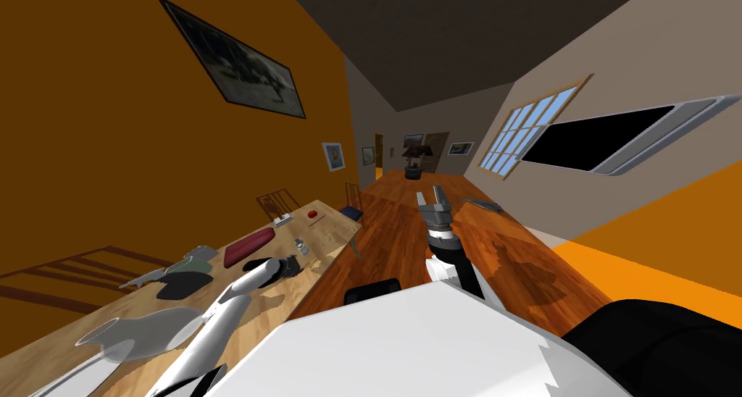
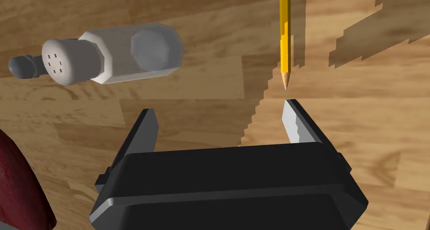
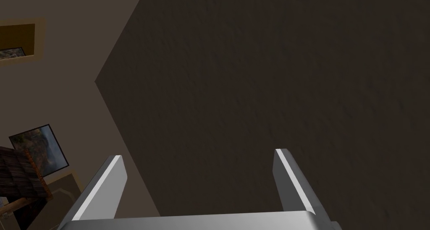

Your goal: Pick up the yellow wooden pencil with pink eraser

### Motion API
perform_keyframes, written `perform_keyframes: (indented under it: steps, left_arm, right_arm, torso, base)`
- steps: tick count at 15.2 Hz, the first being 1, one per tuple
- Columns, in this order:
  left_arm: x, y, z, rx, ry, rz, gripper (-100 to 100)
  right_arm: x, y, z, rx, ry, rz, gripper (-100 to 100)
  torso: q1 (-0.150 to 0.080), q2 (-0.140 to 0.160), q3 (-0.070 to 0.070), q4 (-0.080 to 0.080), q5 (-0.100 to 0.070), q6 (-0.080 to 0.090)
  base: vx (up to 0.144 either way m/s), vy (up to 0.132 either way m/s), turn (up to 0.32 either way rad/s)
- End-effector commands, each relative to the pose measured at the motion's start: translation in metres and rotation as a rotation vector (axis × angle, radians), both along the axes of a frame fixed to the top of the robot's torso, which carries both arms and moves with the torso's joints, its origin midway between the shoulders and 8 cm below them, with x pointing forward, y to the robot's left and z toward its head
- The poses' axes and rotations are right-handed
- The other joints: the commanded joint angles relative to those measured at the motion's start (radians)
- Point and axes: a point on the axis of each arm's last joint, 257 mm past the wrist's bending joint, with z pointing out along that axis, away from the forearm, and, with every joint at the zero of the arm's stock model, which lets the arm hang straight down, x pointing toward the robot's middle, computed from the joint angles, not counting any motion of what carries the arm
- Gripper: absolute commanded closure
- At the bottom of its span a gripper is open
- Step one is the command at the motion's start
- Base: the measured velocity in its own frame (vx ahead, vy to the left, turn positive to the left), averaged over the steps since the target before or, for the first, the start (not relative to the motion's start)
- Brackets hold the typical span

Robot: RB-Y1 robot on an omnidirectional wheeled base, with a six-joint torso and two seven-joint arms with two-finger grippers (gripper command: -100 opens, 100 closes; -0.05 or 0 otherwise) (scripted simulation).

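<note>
While jaws gape, pencil (image 2: 285, 34) lies loose

Wooden counter (image 2: 369, 114) below; white shaker (image 2: 126, 51) standing upright; yellow pencil flat near it, tip just ahead of the left gripper (image 2: 218, 108), jaws wide apart. Right gripper (image 1: 432, 195) raised, jaws spread.

- The right gripper (image 3: 199, 153) stands open, its two fingers (image 3: 103, 189) spread well apart from each other.
- The fingers are thin, light grey blades, each with a brighter strip along one edge.
- They rise from a grey body (image 3: 189, 221) and lean slightly toward each other at the tips.
</note>
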Motion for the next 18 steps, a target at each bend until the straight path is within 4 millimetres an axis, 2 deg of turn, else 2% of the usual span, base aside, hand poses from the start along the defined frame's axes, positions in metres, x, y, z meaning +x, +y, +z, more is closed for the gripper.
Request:
perform_keyframes:
  steps: [1,8,18]
  left_arm:
    - [-0.007,-0.006,-0.006,-0.059,0.043,0.029,-100]
    - [-0.023,-0.028,-0.016,-0.206,0.151,0.085,-100]
    - [-0.034,-0.063,-0.015,-0.386,0.260,0.138,-100]
  right_arm:
    - [0.000,0.000,0.000,0.000,0.000,0.000,0]
    - [0.000,0.000,0.000,0.000,0.000,0.000,0]
    - [0.000,0.000,0.000,0.000,0.000,0.000,0]
  torso:
    - [0.000,0.000,0.000,0.000,0.000,0.000]
    - [0.001,-0.001,0.000,0.000,0.000,0.000]
    - [0.000,-0.002,-0.001,0.000,0.000,0.000]
  base:
    - [-0.005,0.025,-0.072]
    - [0.000,0.032,-0.089]
    - [0.014,0.025,-0.067]
